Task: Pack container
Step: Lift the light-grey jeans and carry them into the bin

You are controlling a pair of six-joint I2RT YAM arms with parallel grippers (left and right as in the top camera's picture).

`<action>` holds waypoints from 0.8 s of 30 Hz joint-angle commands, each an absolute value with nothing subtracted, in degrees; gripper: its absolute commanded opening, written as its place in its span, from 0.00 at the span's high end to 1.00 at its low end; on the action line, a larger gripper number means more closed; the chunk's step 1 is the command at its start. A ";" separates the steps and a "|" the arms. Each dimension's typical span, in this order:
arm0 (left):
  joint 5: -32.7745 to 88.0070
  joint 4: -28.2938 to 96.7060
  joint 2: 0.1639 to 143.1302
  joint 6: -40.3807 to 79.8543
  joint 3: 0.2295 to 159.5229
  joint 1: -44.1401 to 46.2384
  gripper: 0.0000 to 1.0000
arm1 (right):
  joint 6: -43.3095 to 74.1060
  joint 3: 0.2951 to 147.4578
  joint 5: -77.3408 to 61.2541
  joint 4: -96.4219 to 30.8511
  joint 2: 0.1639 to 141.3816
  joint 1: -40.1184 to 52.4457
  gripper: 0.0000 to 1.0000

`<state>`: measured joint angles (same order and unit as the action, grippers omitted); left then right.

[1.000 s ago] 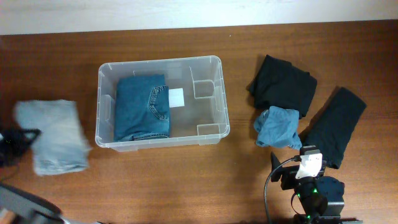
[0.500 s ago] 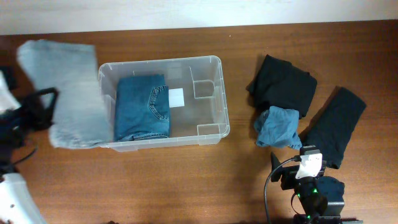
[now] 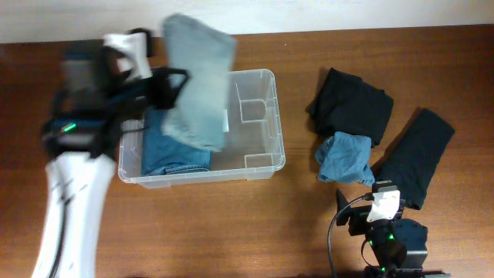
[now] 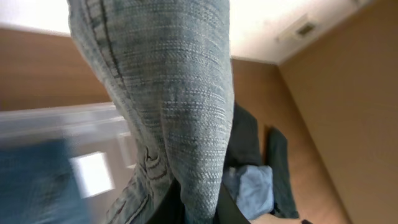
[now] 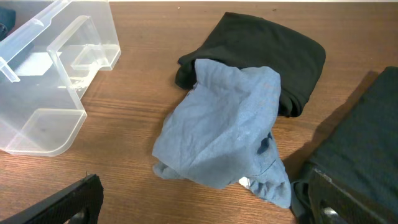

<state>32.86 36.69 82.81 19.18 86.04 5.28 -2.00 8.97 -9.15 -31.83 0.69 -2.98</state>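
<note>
The clear plastic container (image 3: 262,154) sits left of the table's centre, with folded dark blue jeans (image 3: 166,150) in its left half. My left gripper (image 3: 171,86) is shut on light grey-blue jeans (image 3: 199,85), which hang above the container's middle; they cover the middle-left part of the left wrist view (image 4: 168,106). My right gripper (image 5: 199,208) is open and empty, low near the front edge, facing a light blue cloth (image 5: 224,137). The container's corner also shows in the right wrist view (image 5: 50,93).
A light blue cloth (image 3: 345,158) lies right of the container. A black folded garment (image 3: 351,104) lies behind it and another black garment (image 3: 417,154) lies at the far right.
My left arm has swung the light jeans from the table's left end up and rightward, over the container. The right arm has not moved.
</note>
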 commanded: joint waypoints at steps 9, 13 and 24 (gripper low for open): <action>24.43 28.21 97.93 34.74 87.37 20.69 1.00 | -2.35 8.58 -9.47 -31.90 0.40 -3.36 0.02; 21.28 30.92 97.93 34.76 87.35 20.99 1.00 | -2.37 8.58 -9.47 -31.90 0.40 -3.36 0.02; 10.66 40.97 98.59 35.42 86.65 20.95 1.00 | -2.35 8.58 -9.47 -31.90 0.40 -3.36 0.02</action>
